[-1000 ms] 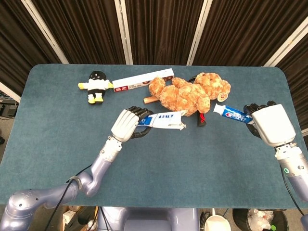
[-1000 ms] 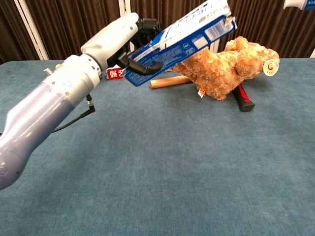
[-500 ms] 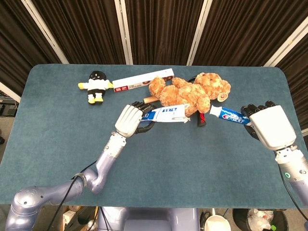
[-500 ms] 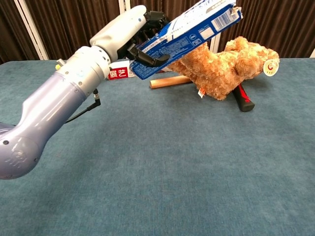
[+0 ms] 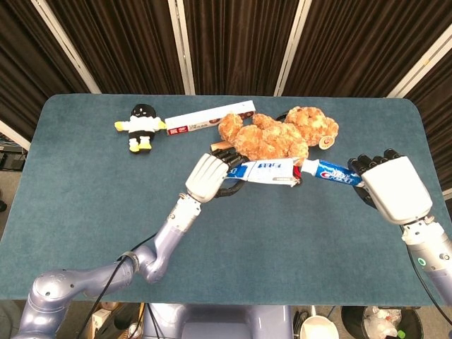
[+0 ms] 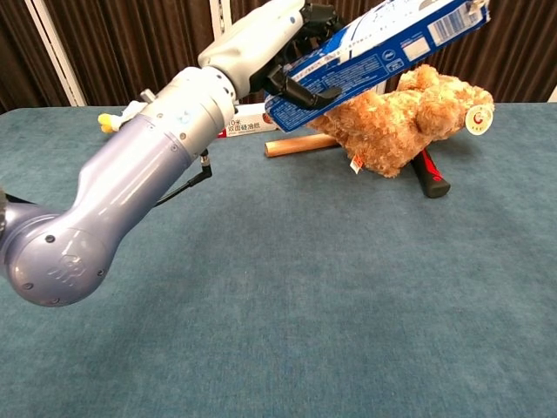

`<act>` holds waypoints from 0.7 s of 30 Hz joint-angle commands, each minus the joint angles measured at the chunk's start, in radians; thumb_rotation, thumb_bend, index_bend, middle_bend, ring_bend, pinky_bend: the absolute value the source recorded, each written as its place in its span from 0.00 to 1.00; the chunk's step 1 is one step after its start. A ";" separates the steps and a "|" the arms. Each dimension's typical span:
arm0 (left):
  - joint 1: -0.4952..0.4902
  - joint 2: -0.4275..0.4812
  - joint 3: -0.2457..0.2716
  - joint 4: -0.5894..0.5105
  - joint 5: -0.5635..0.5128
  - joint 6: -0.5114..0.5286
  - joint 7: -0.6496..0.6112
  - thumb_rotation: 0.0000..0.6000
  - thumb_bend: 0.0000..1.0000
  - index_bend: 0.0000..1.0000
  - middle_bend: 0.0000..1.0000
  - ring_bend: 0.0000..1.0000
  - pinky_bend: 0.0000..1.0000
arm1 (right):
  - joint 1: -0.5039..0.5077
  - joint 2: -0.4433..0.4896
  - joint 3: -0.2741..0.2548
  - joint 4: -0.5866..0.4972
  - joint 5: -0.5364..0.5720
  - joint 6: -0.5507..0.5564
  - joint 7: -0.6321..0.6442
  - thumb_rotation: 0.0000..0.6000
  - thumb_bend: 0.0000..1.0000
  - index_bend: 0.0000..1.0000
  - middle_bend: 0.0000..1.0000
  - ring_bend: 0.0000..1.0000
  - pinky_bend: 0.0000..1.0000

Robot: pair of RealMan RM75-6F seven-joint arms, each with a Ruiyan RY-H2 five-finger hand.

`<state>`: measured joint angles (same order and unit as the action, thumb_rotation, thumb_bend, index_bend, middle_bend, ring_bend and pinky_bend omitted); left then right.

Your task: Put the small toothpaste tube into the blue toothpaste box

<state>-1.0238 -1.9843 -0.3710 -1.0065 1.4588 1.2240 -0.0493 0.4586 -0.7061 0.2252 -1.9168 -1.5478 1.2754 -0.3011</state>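
Both items picked and airborne; insertion not done yet. Left hand (image 5: 209, 176) grips the blue toothpaste box (image 5: 267, 171) by its rear end, box held above the table (image 5: 85, 183), open end aimed at the right hand; chest view shows it tilted, open end higher. Right hand (image 5: 393, 187) holds the small toothpaste tube (image 5: 330, 173) by the tail, cap end pointing at the box mouth. Head view: cap sits right at the opening, near touching; can't tell if the tip is inside. Both hover just in front of the teddy bear (image 5: 272, 138). Left, by my read: line up the axes, slide the tube fully in, let go; risk is the cap catching on the end flap.
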 commanded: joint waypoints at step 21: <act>-0.033 0.010 -0.015 -0.023 -0.027 -0.009 0.035 1.00 0.44 0.35 0.48 0.44 0.44 | 0.005 0.000 -0.010 -0.023 -0.057 -0.013 0.004 1.00 0.36 0.71 0.74 0.73 0.59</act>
<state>-1.0558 -1.9757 -0.3870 -1.0281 1.4317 1.2157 -0.0155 0.4625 -0.7050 0.2152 -1.9393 -1.6036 1.2638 -0.2957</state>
